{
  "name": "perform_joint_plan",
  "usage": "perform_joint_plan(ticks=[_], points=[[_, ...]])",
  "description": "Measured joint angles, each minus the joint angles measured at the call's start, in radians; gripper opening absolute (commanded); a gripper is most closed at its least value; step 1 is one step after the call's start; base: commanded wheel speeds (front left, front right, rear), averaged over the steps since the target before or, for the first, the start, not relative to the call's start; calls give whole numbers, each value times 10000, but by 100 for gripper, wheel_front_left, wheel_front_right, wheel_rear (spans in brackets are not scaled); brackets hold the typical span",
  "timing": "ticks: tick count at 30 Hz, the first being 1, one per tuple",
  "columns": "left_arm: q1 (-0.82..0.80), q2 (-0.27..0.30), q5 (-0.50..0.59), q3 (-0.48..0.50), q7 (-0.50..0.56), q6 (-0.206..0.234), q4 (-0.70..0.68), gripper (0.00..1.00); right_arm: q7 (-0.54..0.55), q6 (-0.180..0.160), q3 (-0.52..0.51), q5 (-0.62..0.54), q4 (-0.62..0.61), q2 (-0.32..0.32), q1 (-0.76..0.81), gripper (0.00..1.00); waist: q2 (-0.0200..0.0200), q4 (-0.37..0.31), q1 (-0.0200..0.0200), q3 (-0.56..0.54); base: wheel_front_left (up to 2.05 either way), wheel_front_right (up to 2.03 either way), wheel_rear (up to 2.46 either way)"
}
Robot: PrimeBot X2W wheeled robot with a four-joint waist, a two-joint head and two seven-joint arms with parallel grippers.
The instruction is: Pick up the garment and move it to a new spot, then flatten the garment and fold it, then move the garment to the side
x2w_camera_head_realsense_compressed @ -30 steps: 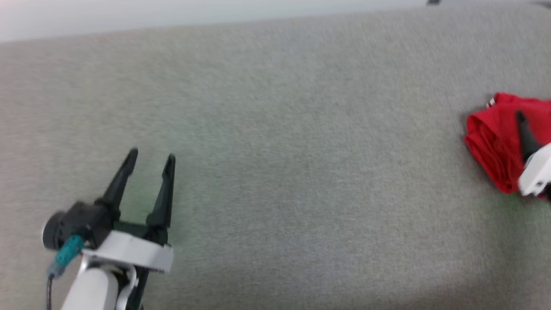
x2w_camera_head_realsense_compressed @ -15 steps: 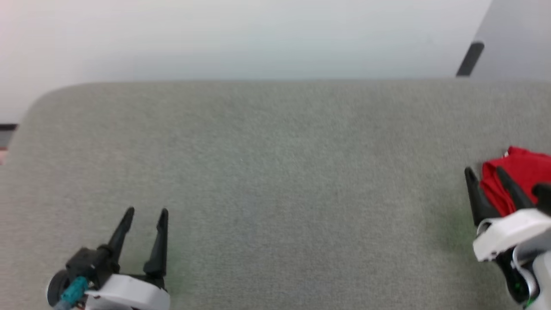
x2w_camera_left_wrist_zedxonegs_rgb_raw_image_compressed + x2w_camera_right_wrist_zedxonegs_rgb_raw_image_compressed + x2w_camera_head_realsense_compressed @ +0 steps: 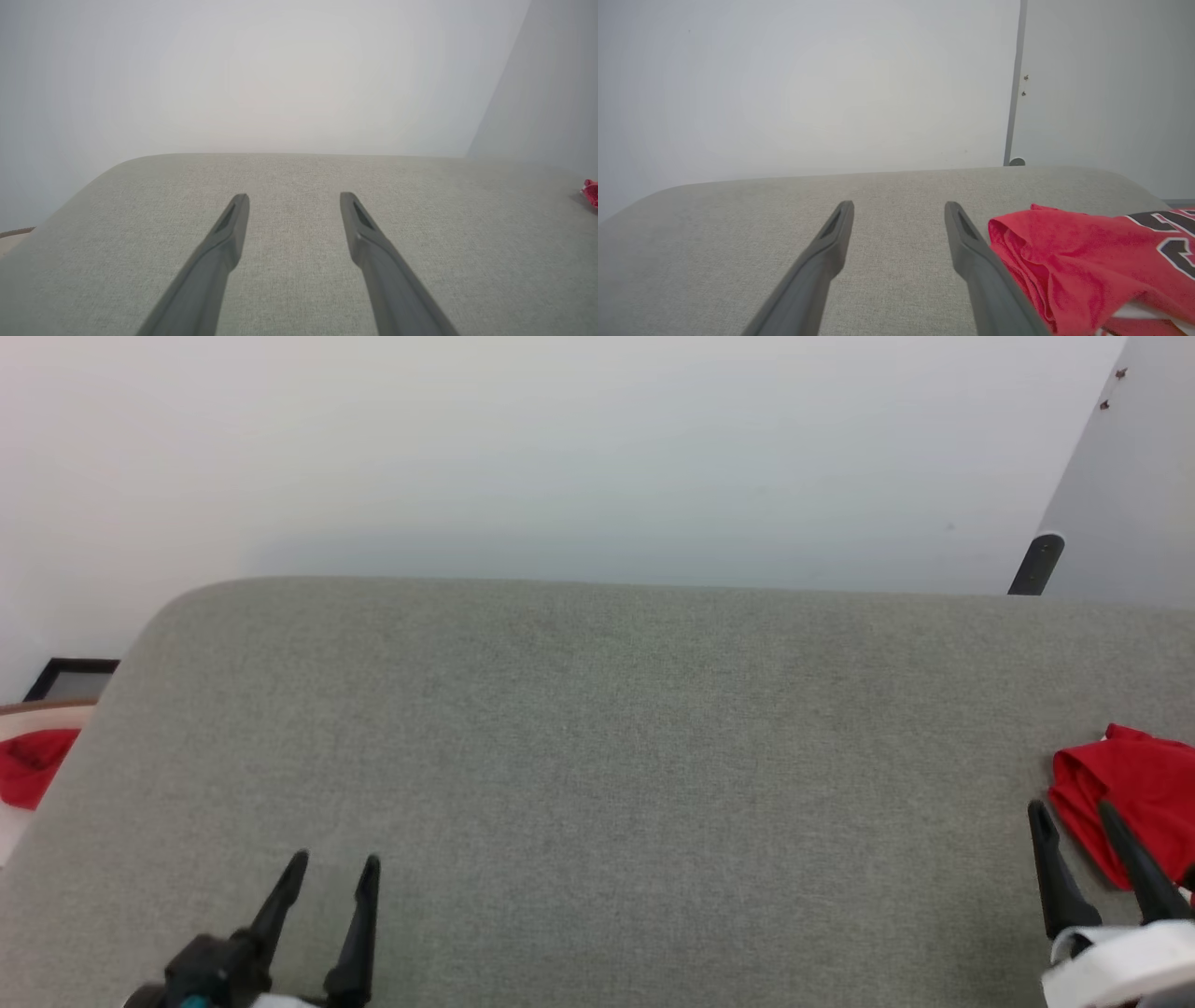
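The garment (image 3: 1134, 793) is a crumpled red shirt lying at the right edge of the grey padded surface (image 3: 597, 756). In the right wrist view the garment (image 3: 1083, 266) shows black white-outlined print and lies just right of my right finger. My right gripper (image 3: 1074, 812) is open at the lower right, its fingertips in the air well above the surface and nothing between the fingers. My left gripper (image 3: 334, 863) is open over bare surface at the lower left. The left wrist view has my left gripper (image 3: 294, 198) open and a red scrap of the garment (image 3: 591, 191) far right.
A pale wall rises behind the surface's far edge. A dark post (image 3: 1036, 565) stands at the back right beside a grey panel. Off the left edge lies another red cloth (image 3: 33, 775) near a black frame (image 3: 70, 677).
The head camera has tilted up, so the wall and far edge came into view and both grippers sit lower in the picture. The right gripper has drawn back off the garment.
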Motion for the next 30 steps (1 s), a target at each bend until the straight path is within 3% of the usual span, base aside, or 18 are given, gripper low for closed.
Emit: perform_joint_plan(ticks=[12, 30], points=[[1469, 88, -109, 211, 0, 146, -955, 100, 878, 0, -1089, -412, -2159, 805, 1882, 100, 0, -144, 0, -44, 0, 0, 0], [1676, 228, -313, 219, 102, 267, -1475, 100, 1250, 0, -1360, -614, -3080, 1214, 2321, 100, 0, -167, 0, 40, 0, 0, 0]])
